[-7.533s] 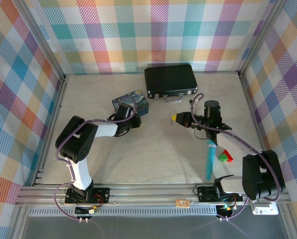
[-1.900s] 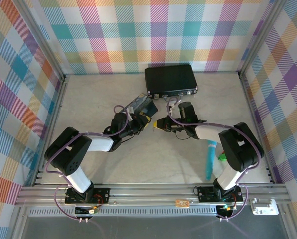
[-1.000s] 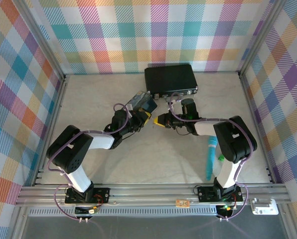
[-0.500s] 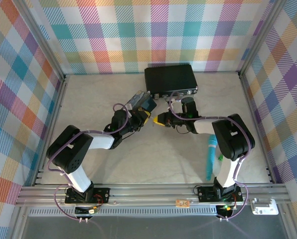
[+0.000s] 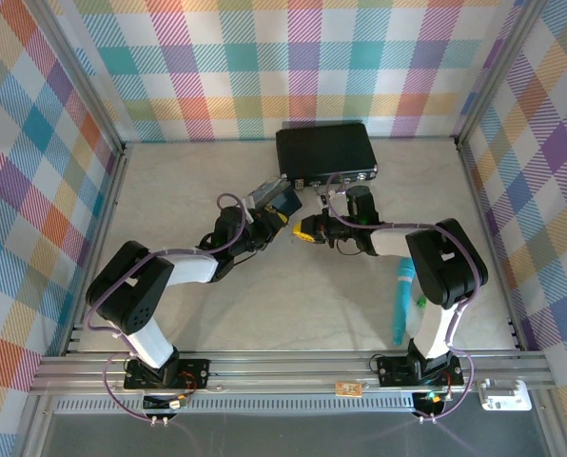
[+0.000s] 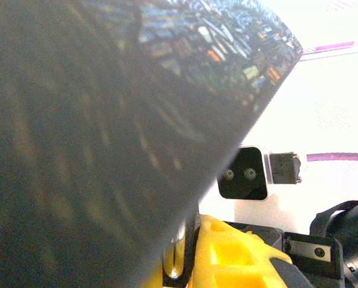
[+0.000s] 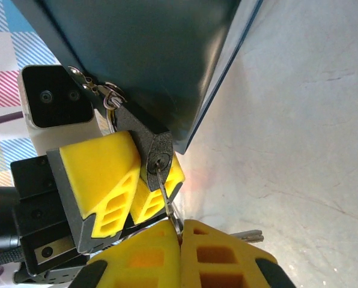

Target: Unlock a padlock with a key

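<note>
Our right gripper point(image 7: 180, 233) is clamped tight on the key point(image 7: 163, 191), whose head is buried between the yellow pads. We see the thin silvery blade running straight out from the fingertips into the keyhole of the padlock point(image 7: 144, 139), just ahead of the gripper. A spare key on the same ring point(image 7: 248, 237) pokes out to one side of our fingers.

Our left gripper point(image 7: 138, 175) faces the right one, almost tip to tip, and is closed around the padlock's dark body, one yellow finger on each side. Beyond it, the shackle point(image 7: 109, 96) hooks through the clasp of the blue painted tin point(image 7: 167, 60), whose lifted edge is beside the left gripper.

From above we find the two grippers meeting at mid-table, the left gripper point(image 5: 275, 221) against the tin point(image 5: 276, 196) and the right gripper point(image 5: 308, 228) just beside it. A black briefcase point(image 5: 324, 150) lies beyond the tin, and a turquoise stick point(image 5: 400, 307) lies well behind the right gripper, beside its arm.
</note>
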Robot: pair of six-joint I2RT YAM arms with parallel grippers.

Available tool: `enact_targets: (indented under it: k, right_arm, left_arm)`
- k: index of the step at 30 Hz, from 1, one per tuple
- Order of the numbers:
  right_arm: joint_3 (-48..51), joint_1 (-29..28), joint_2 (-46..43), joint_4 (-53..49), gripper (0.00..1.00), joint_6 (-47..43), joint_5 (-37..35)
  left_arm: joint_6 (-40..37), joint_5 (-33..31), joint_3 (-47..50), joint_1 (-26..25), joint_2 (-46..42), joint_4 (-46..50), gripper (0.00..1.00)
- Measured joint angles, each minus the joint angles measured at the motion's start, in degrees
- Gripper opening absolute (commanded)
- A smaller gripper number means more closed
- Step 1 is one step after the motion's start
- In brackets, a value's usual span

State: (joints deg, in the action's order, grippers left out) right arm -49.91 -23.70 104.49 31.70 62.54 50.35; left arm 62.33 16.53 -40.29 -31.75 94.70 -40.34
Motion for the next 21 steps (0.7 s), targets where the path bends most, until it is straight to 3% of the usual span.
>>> enact_targets:
  k: [4,12,21]
  right_arm:
    - [0.33,-0.11,0.0,1.18,0.0,1.29,0.24]
    - [0.42,-1.38,-2.6,-5.4,0.0,-8.85,-3.91]
    - [0.42,-4.15,-8.07,-13.94,0.0,-18.47,-14.27]
  left_arm:
    - [-1.2,-0.09,-0.37,0.0,-0.7,1.6,0.0]
    - [-1.92,0.61,-0.48,-0.02,-0.7,3.02,0.0]
    - [-0.57,1.7,-0.52,-0.04,-0.68,2.64,0.0]
